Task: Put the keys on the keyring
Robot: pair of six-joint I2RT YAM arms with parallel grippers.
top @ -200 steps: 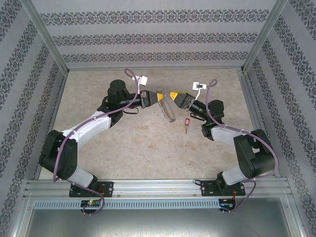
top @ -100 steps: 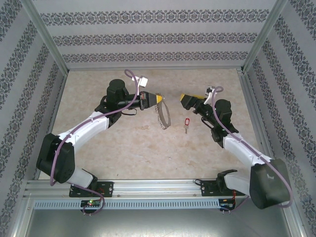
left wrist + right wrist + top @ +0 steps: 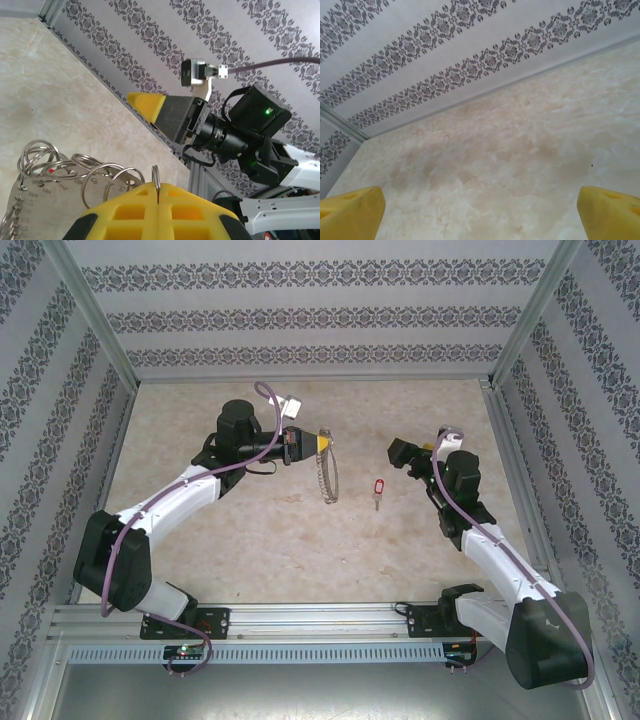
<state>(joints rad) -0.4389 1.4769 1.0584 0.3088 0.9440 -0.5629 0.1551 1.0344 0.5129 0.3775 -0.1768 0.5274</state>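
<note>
Key [image 3: 378, 488] tiny from above, I can barely make out its blade, lying on the table [image 3: 250, 540] between keyring [image 3: 328, 472] and wide-spread right gripper [image 3: 402, 451], left gripper [image 3: 322, 441] pinching the keyring's far end.

Left pincer [image 3: 322, 441] clamped tight, right pincer [image 3: 398, 451] spread wide.

The keyring [image 3: 326, 480] [image 3: 156, 176], a thin grey loop fringed with small rings, hangs upright and edge-on, pinched at its top, while the tiny silver key [image 3: 378, 490] with a red head lies flat at its 3 o'clock, apart, blade toward 6 o'clock.
</note>
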